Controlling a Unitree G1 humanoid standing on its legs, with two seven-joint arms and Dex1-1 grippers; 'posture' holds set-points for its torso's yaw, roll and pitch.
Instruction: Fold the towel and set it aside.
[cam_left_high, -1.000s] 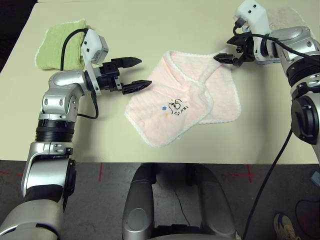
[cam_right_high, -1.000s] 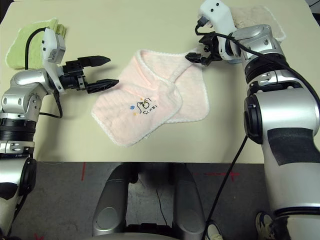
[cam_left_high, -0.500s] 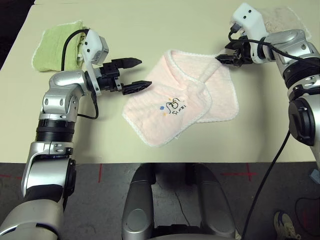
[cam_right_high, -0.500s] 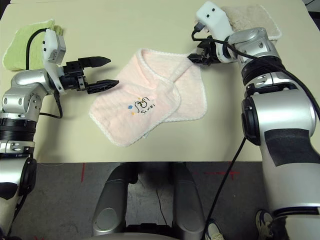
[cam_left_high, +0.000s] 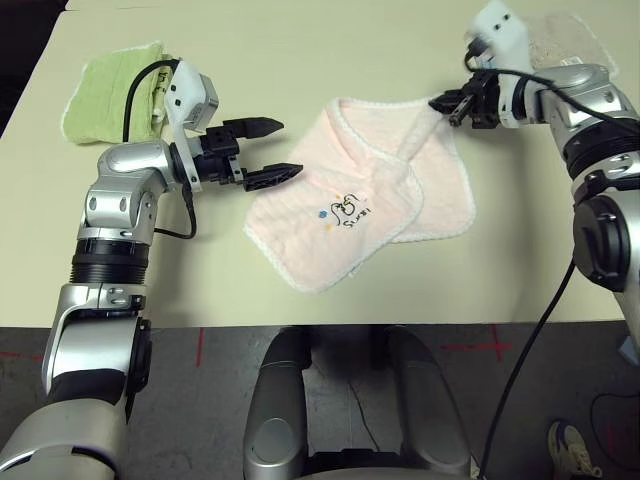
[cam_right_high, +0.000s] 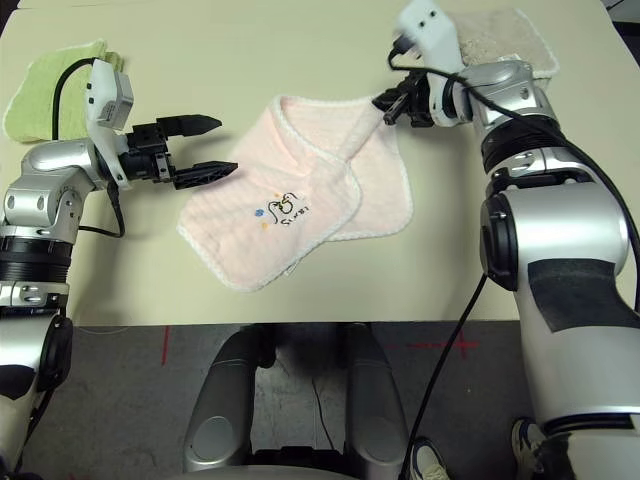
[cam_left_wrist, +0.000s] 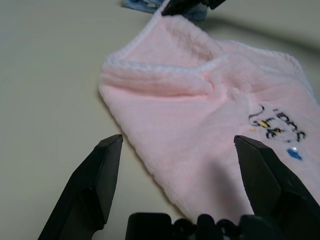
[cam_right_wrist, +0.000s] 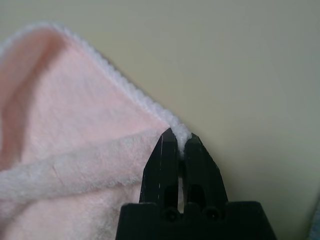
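Observation:
The pale pink towel (cam_left_high: 360, 190) with white trim lies crumpled on the table's middle, its dark embroidered logo (cam_left_high: 350, 210) facing up. My right gripper (cam_left_high: 443, 104) is shut on the towel's far right corner; the wrist view shows the white trim (cam_right_wrist: 181, 134) pinched between its fingertips. My left gripper (cam_left_high: 275, 150) hovers open just off the towel's left edge, and in its wrist view the pink cloth (cam_left_wrist: 200, 130) lies between and beyond the spread fingers (cam_left_wrist: 95, 180).
A folded green towel (cam_left_high: 115, 85) lies at the far left behind my left arm. A beige folded towel (cam_left_high: 570, 35) sits at the far right behind my right wrist. The table's front edge (cam_left_high: 320, 322) runs close below the pink towel.
My right gripper has shut on the towel's far right corner. The left gripper has stayed open in place.

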